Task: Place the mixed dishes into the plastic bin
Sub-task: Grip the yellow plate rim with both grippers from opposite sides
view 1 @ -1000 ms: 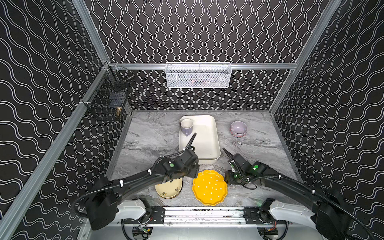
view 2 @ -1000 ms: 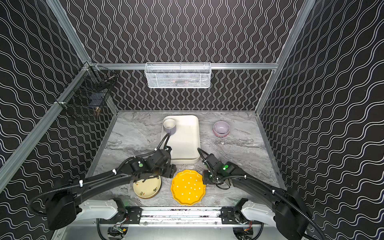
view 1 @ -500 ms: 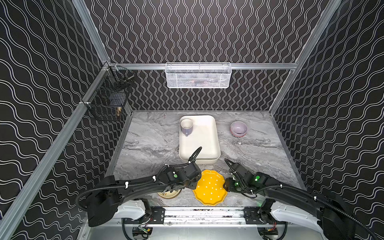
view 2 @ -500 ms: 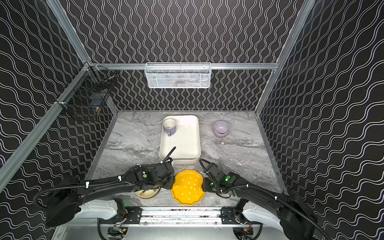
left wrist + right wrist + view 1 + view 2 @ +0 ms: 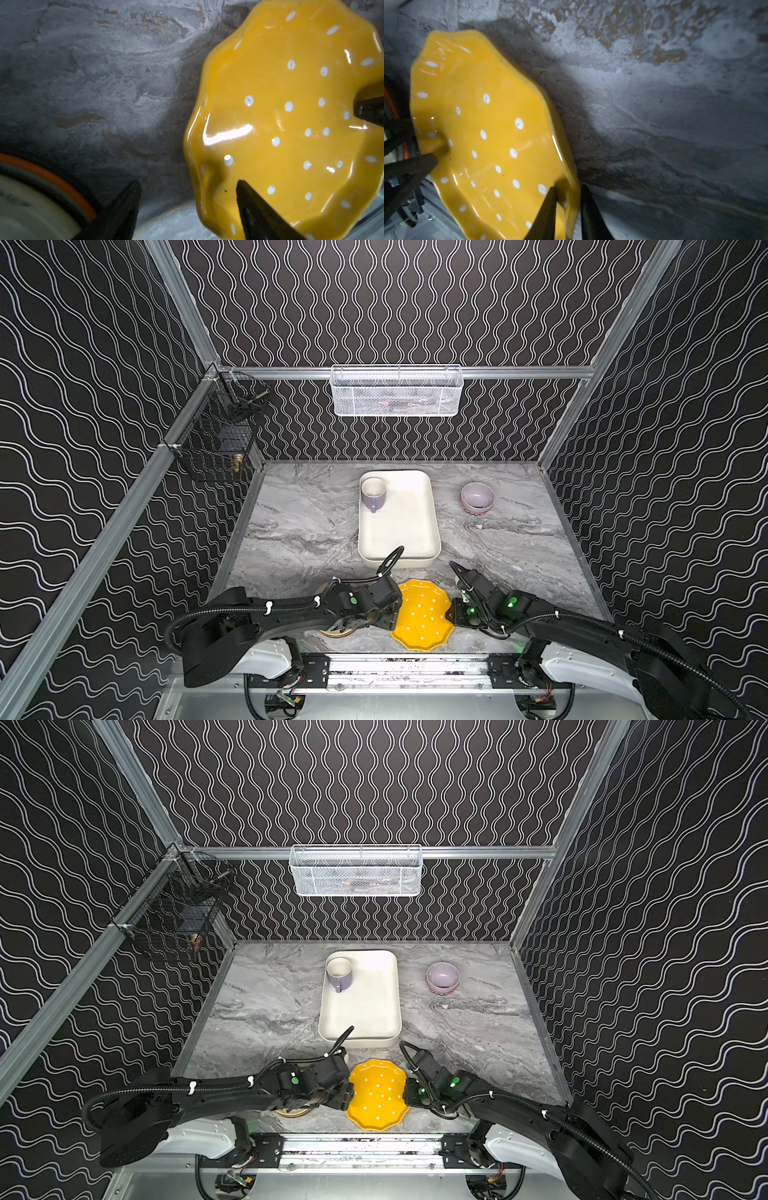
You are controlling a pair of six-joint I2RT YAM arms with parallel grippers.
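At the table's near edge: yellow scalloped plate [image 5: 422, 616] sits between both arms, well short of the plastic bin [image 5: 398, 519].
right gripper [image 5: 568, 200]: jaws closed thin on the plate's rim, one finger above, one below.
left gripper [image 5: 188, 204]: jaws wide, straddling the opposite rim; holding nothing.
plate attitude: looks tilted in the wrist views; can't tell if it's clear of the table.
small plates [image 5: 340, 630]: stack mostly hidden under left arm, orange rim visible in left wrist view.
bin contents: lavender mug [image 5: 372, 493] only.
lilac bowl [image 5: 477, 497]: on table, right of bin.
step: picking up the yellow plate.
next: probably lift level and carry forward over the bin's near wall; left pincer must stay clear.
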